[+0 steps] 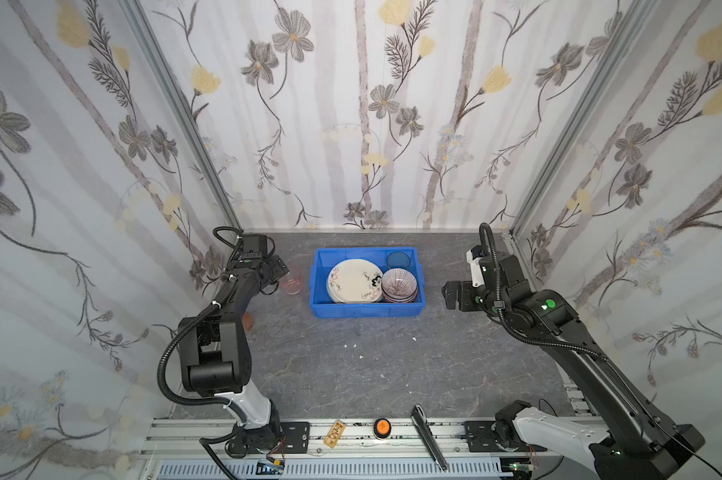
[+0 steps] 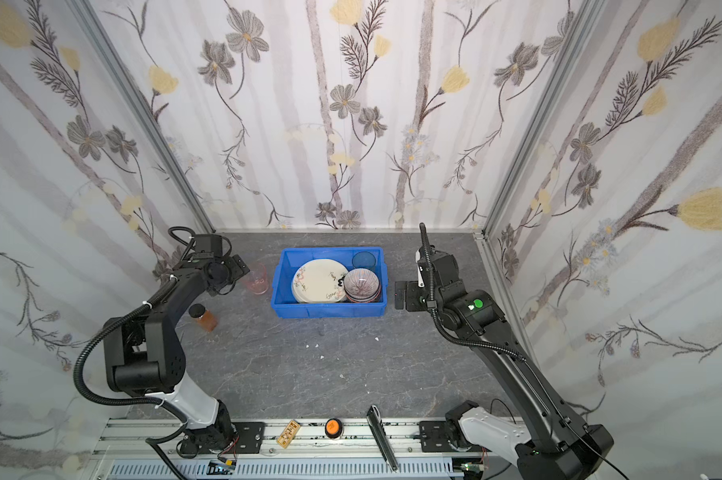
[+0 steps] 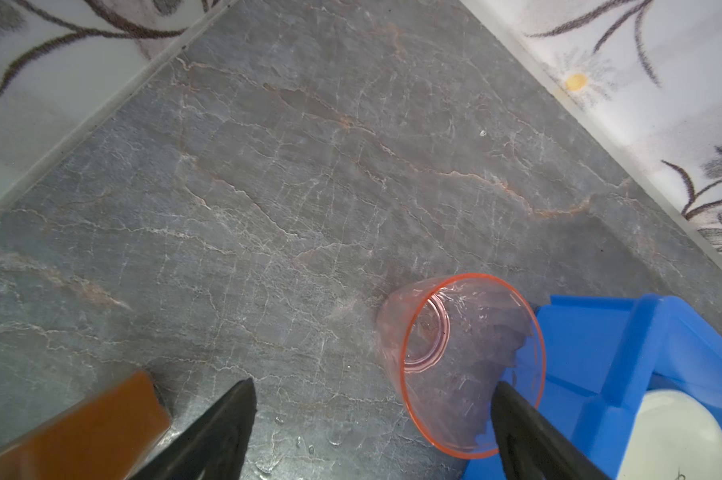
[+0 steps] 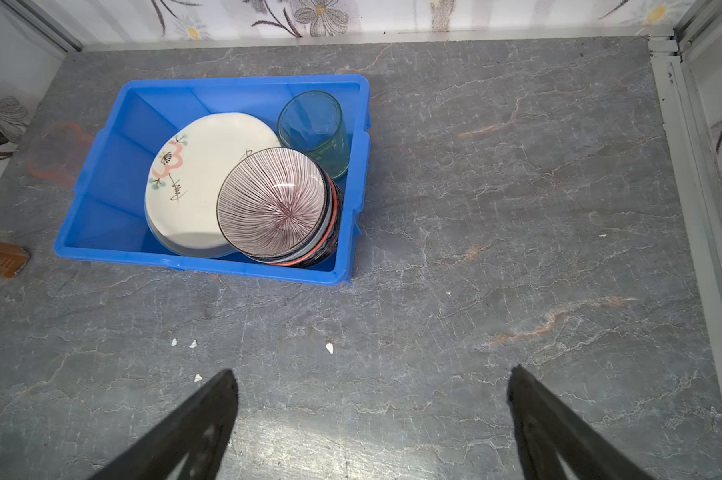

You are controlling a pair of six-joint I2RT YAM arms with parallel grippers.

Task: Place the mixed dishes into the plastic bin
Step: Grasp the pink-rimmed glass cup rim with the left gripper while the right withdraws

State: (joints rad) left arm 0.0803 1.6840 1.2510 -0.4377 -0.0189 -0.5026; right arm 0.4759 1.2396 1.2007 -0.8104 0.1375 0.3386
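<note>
The left gripper (image 3: 373,382) has its jaws spread wide and grips nothing. One finger (image 3: 517,424) shows across the mouth of the pink tumbler (image 3: 467,365) and the other is over bare table (image 3: 309,208). Whether that finger touches the glass cannot be told.

In both top views the pink tumbler (image 1: 293,281) stands upright left of centre, just right of the left gripper (image 1: 279,269) and just left of the plastic bin (image 1: 367,312). The bin sits at mid-frame and holds cream plates (image 1: 353,280), a striped bowl (image 1: 398,282) on top of stacked bowls, and a blue-green tumbler (image 1: 398,259) in its upper right corner.

To the right of the bin and apart from it, the right gripper (image 1: 450,293) hangs released and empty. Lower left of the pink tumbler, an amber jar (image 2: 203,316) stands beside the left arm.
</note>
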